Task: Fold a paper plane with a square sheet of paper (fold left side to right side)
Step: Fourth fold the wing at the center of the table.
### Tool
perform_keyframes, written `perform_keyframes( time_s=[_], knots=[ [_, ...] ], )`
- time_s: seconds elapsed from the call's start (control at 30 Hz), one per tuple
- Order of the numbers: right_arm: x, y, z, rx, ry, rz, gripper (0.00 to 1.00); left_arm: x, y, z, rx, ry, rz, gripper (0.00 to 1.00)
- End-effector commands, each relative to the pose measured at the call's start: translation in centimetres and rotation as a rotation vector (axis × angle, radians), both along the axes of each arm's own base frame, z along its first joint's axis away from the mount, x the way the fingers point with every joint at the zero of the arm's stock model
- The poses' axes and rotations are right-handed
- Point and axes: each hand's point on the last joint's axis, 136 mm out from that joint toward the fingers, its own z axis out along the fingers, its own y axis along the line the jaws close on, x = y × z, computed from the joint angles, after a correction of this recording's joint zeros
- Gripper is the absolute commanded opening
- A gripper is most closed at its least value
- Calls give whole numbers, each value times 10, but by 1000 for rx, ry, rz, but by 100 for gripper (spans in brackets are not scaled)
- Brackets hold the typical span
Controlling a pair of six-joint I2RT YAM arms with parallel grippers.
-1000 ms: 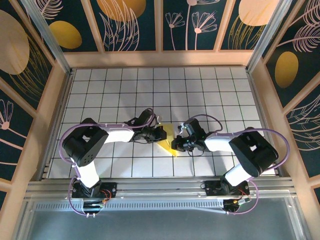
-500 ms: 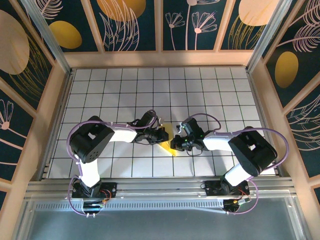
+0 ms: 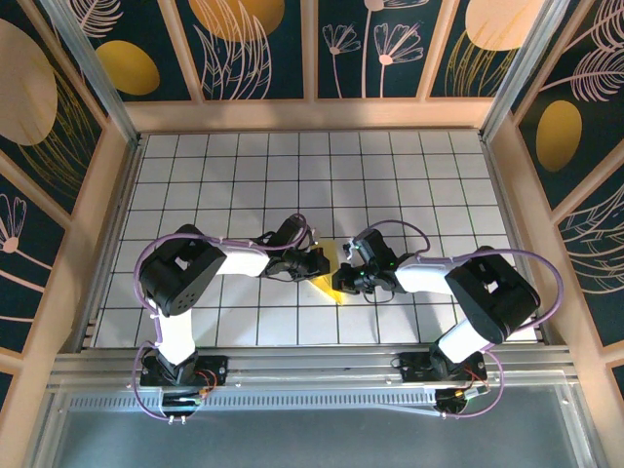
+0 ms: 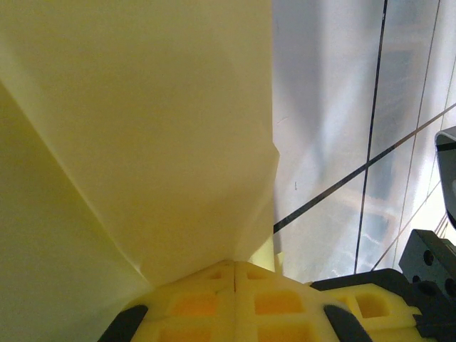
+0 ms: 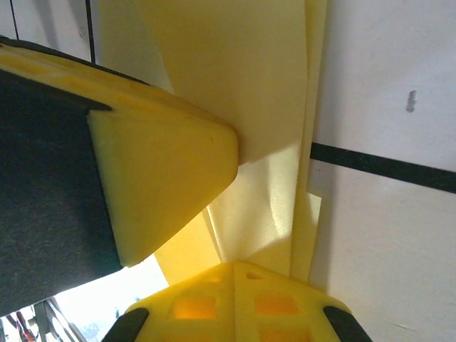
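Observation:
The square sheet of paper (image 3: 330, 285) is a creased pale-yellow wedge, folded into layers and held between the two grippers at the table's middle front. My left gripper (image 3: 320, 261) meets it from the left and is shut on its edge. In the left wrist view the paper (image 4: 142, 128) rises from the closed yellow fingertips (image 4: 235, 269). My right gripper (image 3: 343, 278) comes in from the right, also shut on the paper (image 5: 242, 71), whose layers run out from its tip (image 5: 235, 267). A yellow finger (image 5: 164, 164) of the left gripper presses against the paper beside it.
The white gridded table (image 3: 409, 185) lies open behind and to both sides of the arms. Wooden walls with a dark leaf pattern (image 3: 312, 112) enclose it. The right gripper's black body (image 4: 427, 263) sits close to the left gripper.
The left arm's elbow has shifted a little to the right and forward. Both grippers and the paper stay almost where they were.

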Motion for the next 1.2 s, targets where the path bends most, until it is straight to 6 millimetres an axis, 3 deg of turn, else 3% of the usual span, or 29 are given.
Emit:
perform_keyframes(
  time_s=[0.0,0.23,0.63,0.97,1.17],
  knots=[
    [-48,-73,-67,-369,172,-28,0,21,27,-25,104,-17,77,0],
    [-50,-72,-68,-365,180,-12,0,47,45,-26,92,-33,104,0],
    [-53,-70,-68,-358,194,-6,0,113,72,-24,144,-105,146,0],
    [-51,-67,-66,-346,189,-5,0,140,97,-34,177,-125,189,0],
    [-49,-65,-64,-339,183,-5,0,159,109,-23,200,-161,196,0]
  ],
)
